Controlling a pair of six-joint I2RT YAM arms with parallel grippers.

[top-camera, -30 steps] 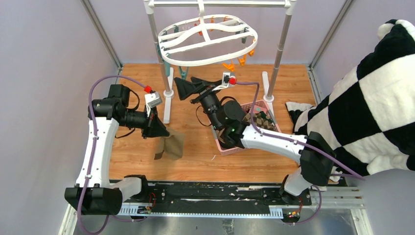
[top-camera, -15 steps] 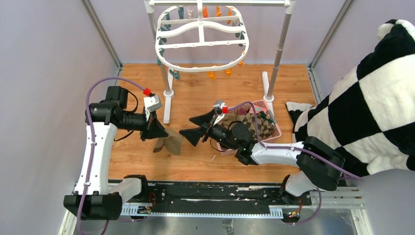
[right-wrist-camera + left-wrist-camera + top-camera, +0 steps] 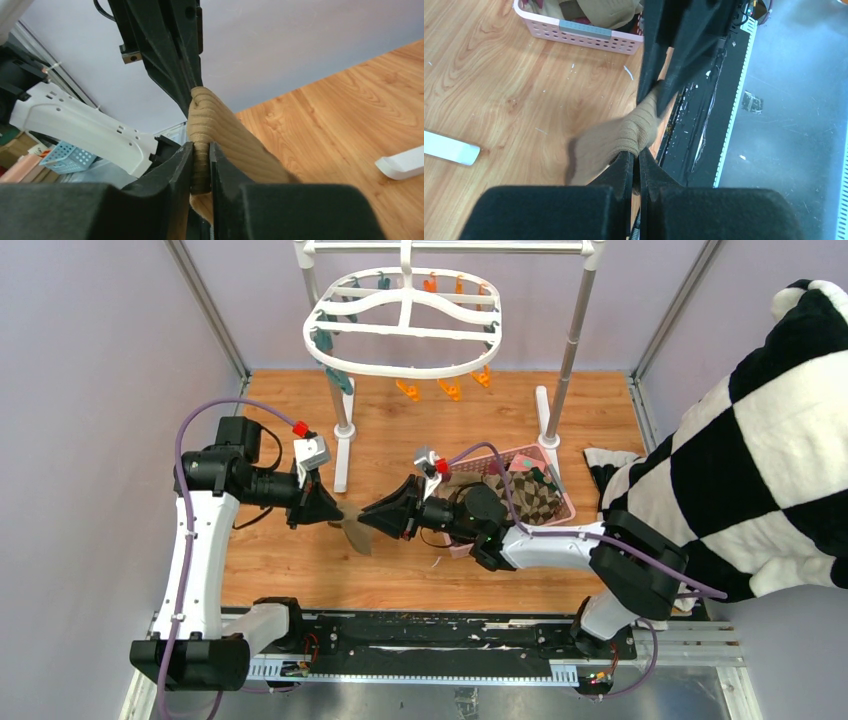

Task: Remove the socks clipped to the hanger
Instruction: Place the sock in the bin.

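Note:
One olive-brown sock (image 3: 353,531) hangs low over the wooden floor between my two grippers. My left gripper (image 3: 338,512) is shut on one end of it; in the left wrist view the sock's ribbed cuff (image 3: 621,140) sits at the tips of that gripper (image 3: 638,153). My right gripper (image 3: 366,520) meets it from the right and is shut on the same sock (image 3: 220,131), the fabric pinched between its jaws (image 3: 201,150). The white oval hanger (image 3: 405,325) hangs at the back with orange and teal clips and no socks on it. Other socks (image 3: 528,496) lie in the pink basket.
The pink slotted basket (image 3: 566,506) stands right of centre, behind my right arm. The grey pole rack (image 3: 575,335) with white feet (image 3: 344,455) holds the hanger. A large black-and-white checked plush cloth (image 3: 760,440) fills the right side.
My right arm swung down and left from under the hanger and shut its open jaws on the sock my left gripper holds. The hanger has swung and turned.

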